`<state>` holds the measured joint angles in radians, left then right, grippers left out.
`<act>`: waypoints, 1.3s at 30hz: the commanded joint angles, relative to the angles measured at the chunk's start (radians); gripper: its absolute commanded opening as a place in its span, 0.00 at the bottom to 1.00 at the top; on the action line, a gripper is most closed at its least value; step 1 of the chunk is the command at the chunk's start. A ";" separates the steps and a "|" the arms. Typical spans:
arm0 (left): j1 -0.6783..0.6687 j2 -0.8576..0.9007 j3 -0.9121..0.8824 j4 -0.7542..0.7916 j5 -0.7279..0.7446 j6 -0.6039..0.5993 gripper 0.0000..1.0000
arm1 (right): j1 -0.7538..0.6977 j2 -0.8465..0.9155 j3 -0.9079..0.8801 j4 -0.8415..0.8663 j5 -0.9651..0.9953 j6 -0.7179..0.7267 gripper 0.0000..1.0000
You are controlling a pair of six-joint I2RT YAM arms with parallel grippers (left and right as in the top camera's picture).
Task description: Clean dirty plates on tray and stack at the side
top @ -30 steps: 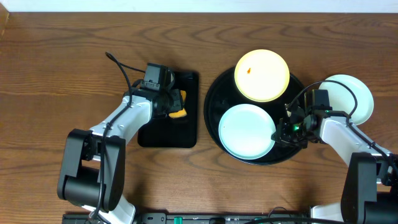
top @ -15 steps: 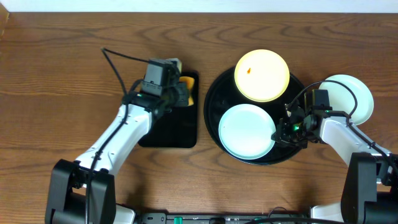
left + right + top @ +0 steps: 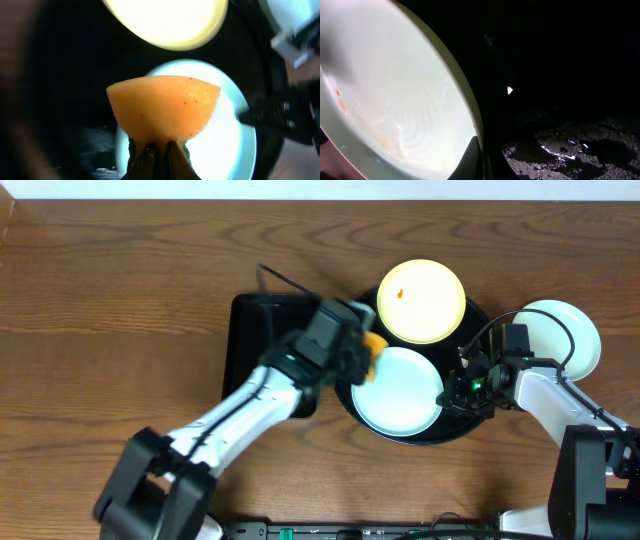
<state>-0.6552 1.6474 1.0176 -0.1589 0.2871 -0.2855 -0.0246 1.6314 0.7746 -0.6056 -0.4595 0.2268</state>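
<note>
The round black tray holds a pale yellow plate with an orange speck at the back and a mint-blue plate in front. A second mint-blue plate sits on the table to the tray's right. My left gripper is shut on an orange sponge and holds it over the near plate's left edge. My right gripper is shut on the right rim of the mint-blue plate on the tray.
A smaller rectangular black tray lies left of the round tray, partly under my left arm. Cables trail from both wrists. Wooden table extends to the left and back.
My left gripper carried the orange sponge from the rectangular tray rightward to the mint-blue plate on the round tray. The right arm has not moved.
</note>
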 commanded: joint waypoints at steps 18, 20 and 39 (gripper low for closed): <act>-0.060 0.189 0.027 0.042 -0.406 0.066 0.07 | 0.013 -0.010 -0.005 -0.002 -0.002 0.004 0.01; -0.061 0.138 0.050 0.013 -0.387 0.068 0.07 | 0.013 -0.010 -0.005 -0.002 -0.001 0.004 0.01; 0.228 -0.095 0.029 -0.204 -0.324 0.063 0.07 | 0.013 -0.010 -0.008 0.002 0.000 0.004 0.17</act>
<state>-0.4995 1.5379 1.0626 -0.3473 -0.0227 -0.2340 -0.0208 1.6314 0.7746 -0.6086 -0.4648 0.2302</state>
